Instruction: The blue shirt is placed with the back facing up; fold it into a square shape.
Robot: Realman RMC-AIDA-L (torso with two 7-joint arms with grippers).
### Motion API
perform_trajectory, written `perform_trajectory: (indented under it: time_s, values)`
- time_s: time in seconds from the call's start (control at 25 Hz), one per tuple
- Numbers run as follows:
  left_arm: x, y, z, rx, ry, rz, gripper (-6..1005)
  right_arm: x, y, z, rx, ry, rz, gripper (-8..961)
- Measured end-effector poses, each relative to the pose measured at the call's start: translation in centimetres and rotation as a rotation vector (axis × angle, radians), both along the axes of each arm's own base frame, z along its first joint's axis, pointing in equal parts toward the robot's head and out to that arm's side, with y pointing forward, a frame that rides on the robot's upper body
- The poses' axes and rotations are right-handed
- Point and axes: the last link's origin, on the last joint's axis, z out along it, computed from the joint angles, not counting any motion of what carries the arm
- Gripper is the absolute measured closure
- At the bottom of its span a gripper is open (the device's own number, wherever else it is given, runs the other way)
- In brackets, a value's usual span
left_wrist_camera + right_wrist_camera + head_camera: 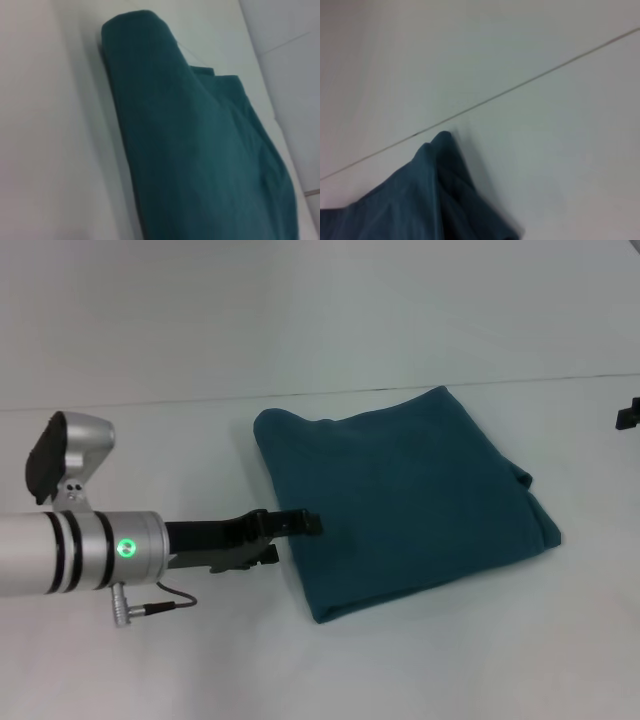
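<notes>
The fingers of the left gripper point(305, 524) are parted wide, and nothing sits between them. Their tips rest at the left edge of the blue shirt point(400, 500), touching or just over the cloth about halfway along that side; which of the two I cannot tell. The left arm reaches in low from the near left, its silver wrist carrying a green light, with a thin cable hanging under it.

The shirt lies beyond and to the right of the fingers, flat on the white table point(150, 660). It is folded into a rough square, turned a little so one corner points away from the robot. Its plain side faces up. In the left wrist view the shirt point(200, 165) shows a thick rounded fold along its near edge, with layered edges behind.

Farther off, the right wrist view catches only one peaked corner of the shirt point(435, 200) near a thin seam in the table. The right gripper point(628, 416) shows only as a dark bit at the far right edge, well apart from the shirt; whether it is parted or closed cannot be told.
</notes>
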Motion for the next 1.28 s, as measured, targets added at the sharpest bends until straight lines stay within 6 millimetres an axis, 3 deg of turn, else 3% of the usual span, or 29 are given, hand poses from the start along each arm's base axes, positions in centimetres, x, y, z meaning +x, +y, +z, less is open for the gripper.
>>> perform_trajectory:
  time_s: [0.24,0.64,0.96,1.28]
  values:
    - [0.2,0.6,-0.9,0.019,0.049,0.001,49,0.4,0.3,1.0,-0.023,0.019,-0.04,23]
    - [1.8,1.9,-2.5,0.033,0.108,-0.033,50,0.2,0.7,0.4,-0.025,0.017,-0.027,23]
    - [1.9,2.1,-3.0,0.04,0.13,-0.018,49,0.2,0.6,0.3,-0.03,0.02,-0.027,24]
    - [2.6,2.3,-3.6,0.029,0.162,-0.047,118,0.2,0.6,0.2,-0.031,0.021,-0.028,24]
